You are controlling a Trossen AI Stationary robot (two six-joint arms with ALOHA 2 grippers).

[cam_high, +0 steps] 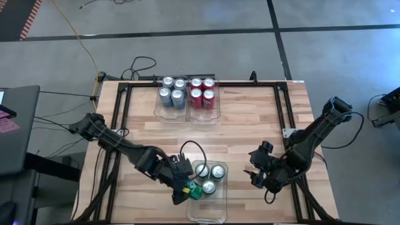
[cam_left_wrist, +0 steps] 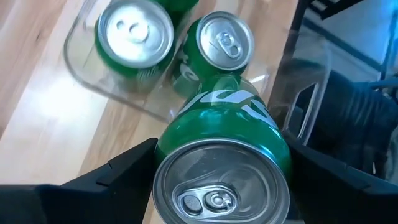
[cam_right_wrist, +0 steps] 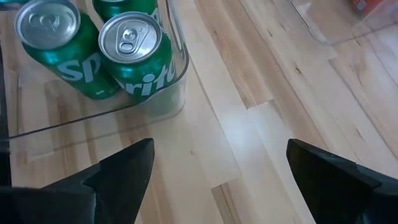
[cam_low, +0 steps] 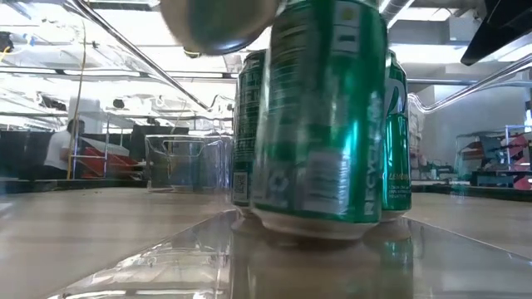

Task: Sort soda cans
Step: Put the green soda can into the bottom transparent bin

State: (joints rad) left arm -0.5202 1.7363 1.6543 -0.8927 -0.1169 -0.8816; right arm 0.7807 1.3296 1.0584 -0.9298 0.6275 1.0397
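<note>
Left gripper (cam_left_wrist: pixel 217 180) clamped on a green cylindrical soda can with a silver top (cam_left_wrist: pixel 222 163), jaws pressing its two sides and the top turned toward the wrist camera. Held tilted, not upright, long axis leaning down toward the near clear rectangular plastic bin (cam_high: pixel 208 206). Hanging at that bin's left edge in the high view, close beside three upright green cans (cam_high: pixel 209 177) already in it; two of them, (cam_left_wrist: pixel 135 37) and (cam_left_wrist: pixel 217 50), visible just beyond the held can. Judged step: righting the can and lowering it into the spot open beside those three, with little room between neighbours and bin wall. Risk judged: knocking a standing can, or setting down askew.

Right gripper (cam_right_wrist: pixel 214 168) spread wide and holding nothing, over bare wooden counter (cam_high: pixel 250 125) just to the right of the same bin, farther from the held can than the left. Waiting.

At the counter's far edge, two more clear bins side by side: four silver-blue cans (cam_high: pixel 172 90) in one, four red cans (cam_high: pixel 202 91) in the other, all upright. Both groups look finished; green group apparently one short.

Hard to make out: held can's base and its clearance above the bin floor, hidden under arm and can. Low view filled by green cans (cam_low: pixel 320 116); height of the held one not readable there.
</note>
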